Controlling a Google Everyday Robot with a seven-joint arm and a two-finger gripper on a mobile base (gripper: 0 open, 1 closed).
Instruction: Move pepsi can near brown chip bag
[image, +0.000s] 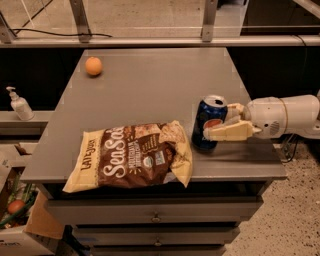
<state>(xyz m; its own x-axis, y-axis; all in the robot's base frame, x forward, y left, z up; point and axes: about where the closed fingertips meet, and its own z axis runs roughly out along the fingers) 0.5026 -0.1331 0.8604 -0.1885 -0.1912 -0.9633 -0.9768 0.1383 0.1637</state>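
Note:
The pepsi can is dark blue with a silver top and stands upright on the grey table, just right of the brown chip bag. The bag lies flat near the table's front edge, brown with pale yellow edges and white lettering. My gripper reaches in from the right on a white arm. Its pale fingers sit on either side of the can's right half, shut on the can. A narrow gap shows between can and bag.
An orange sits at the table's far left. A soap dispenser stands on a ledge left of the table. A cardboard box with items is on the floor at lower left. Drawers run under the table front.

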